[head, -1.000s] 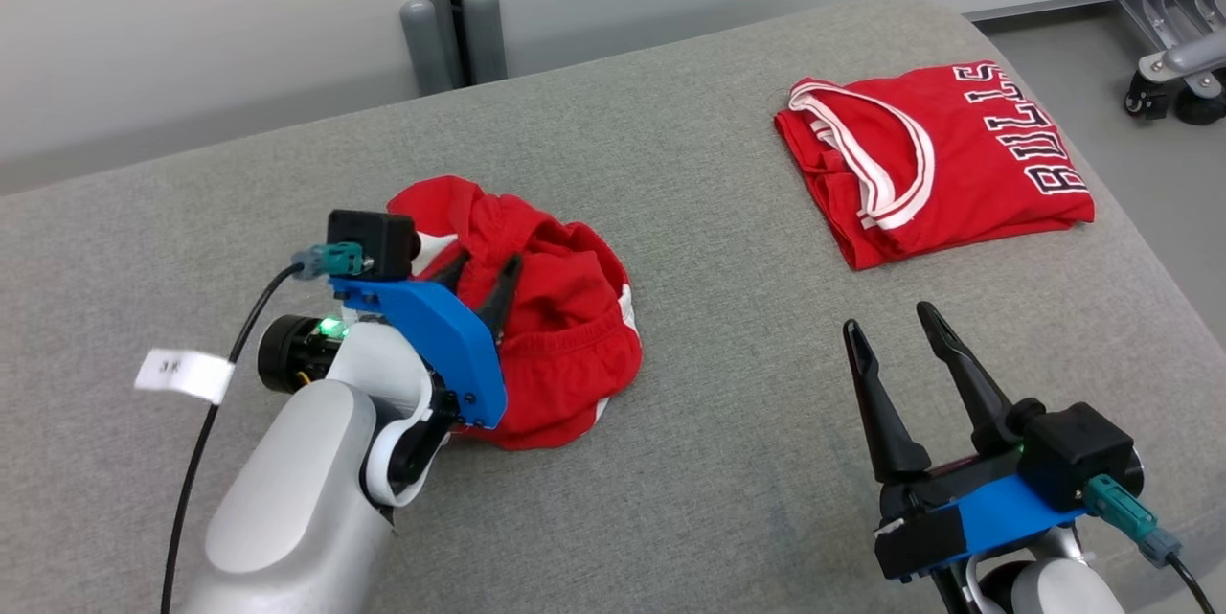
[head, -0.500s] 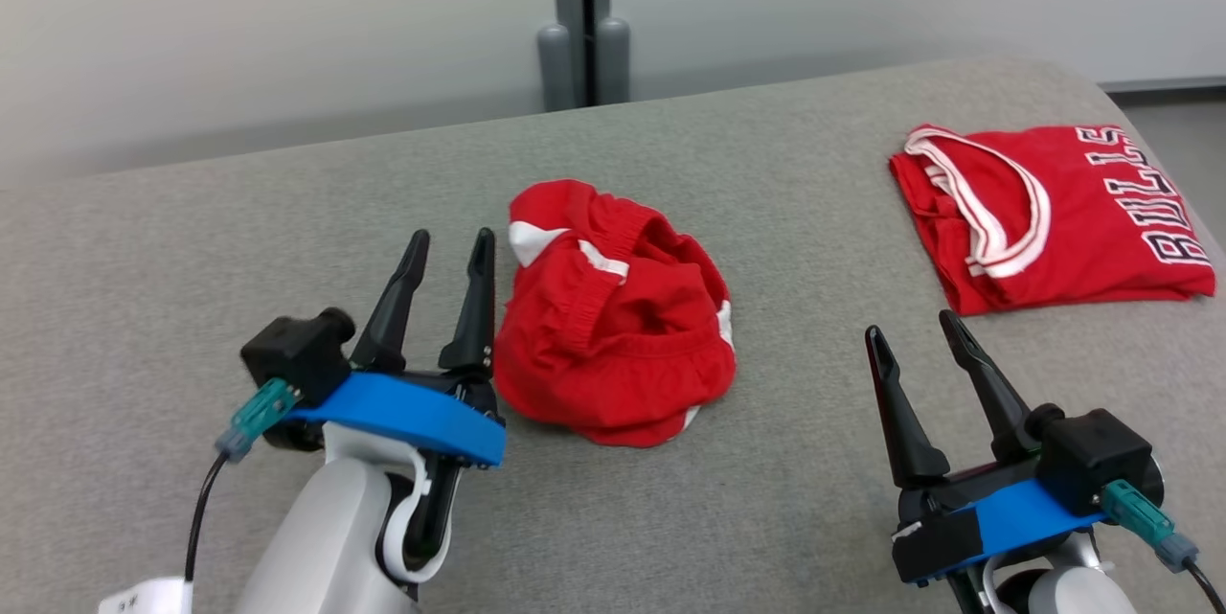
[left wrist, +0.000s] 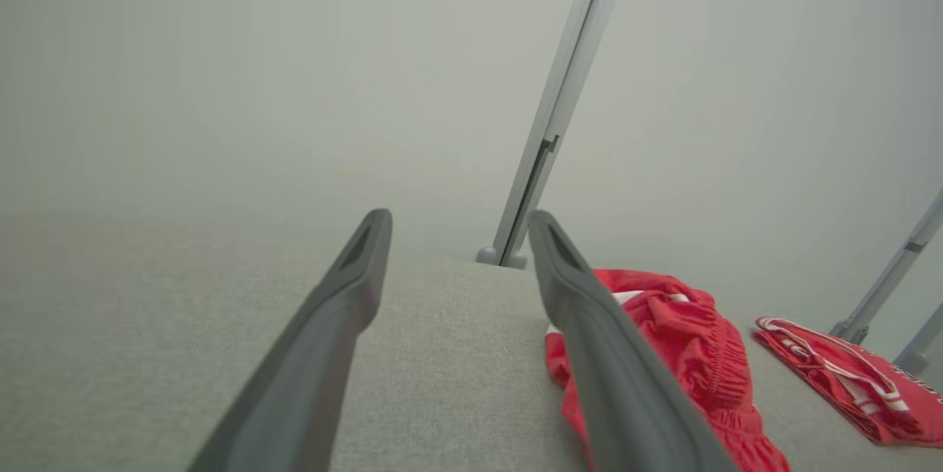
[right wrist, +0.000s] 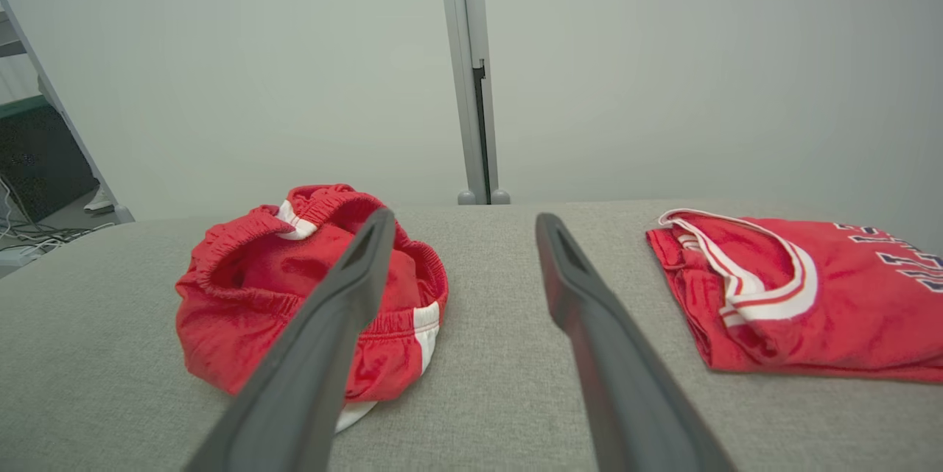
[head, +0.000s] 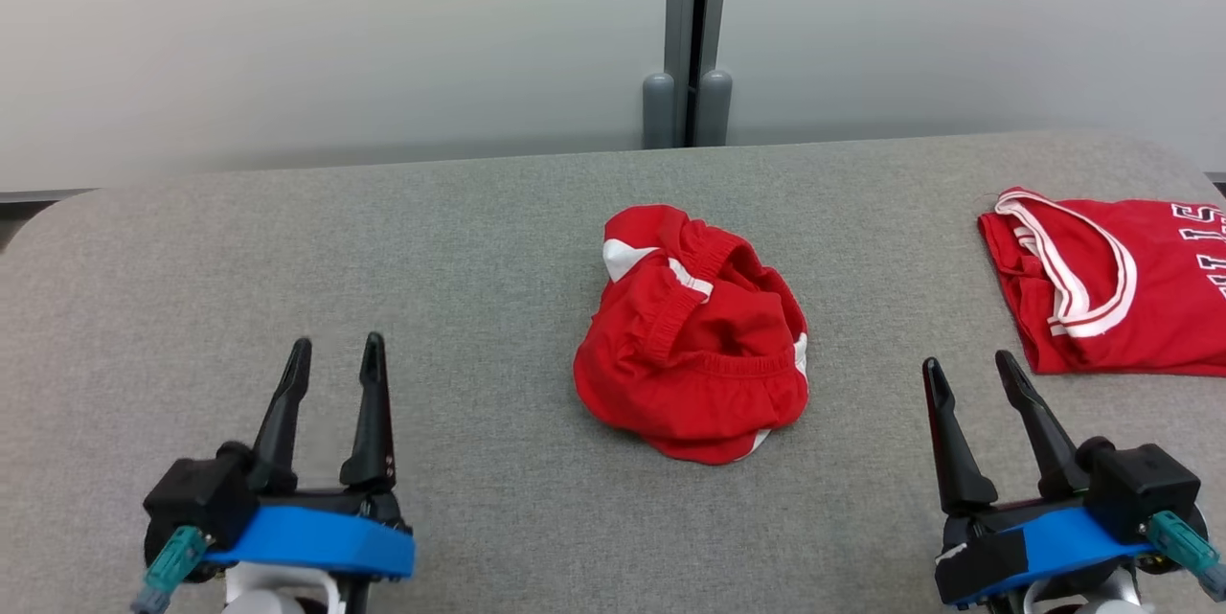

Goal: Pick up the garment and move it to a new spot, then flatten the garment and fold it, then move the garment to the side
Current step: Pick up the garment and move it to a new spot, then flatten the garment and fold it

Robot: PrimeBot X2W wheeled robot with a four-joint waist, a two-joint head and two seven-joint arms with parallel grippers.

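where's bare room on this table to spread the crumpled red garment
Widest bare patch: left of the crumpled garment, ahead of the left gripper. Narrower strip between garment and folded jersey, ahead of the right gripper. Crowded at the right end of the table.

Each arm ends in two long, dark fingers (head: pixel 369 403) that taper to narrow, rounded tips. On the left gripper (head: pixel 337 341) they rise from a black base behind a bright blue plate (head: pixel 316 542), with a boxy black block (head: pixel 196 494) and a teal connector (head: pixel 172 561) on its outer side and a pale wrist shell (head: pixel 254 595) below. The right gripper (head: pixel 968 360) has the same parts, plus a black tape patch (head: pixel 977 564) with a white corner on its plate. Up close the fingers look matte grey, each with a slim recess (left wrist: pixel 355 251) near the tip.
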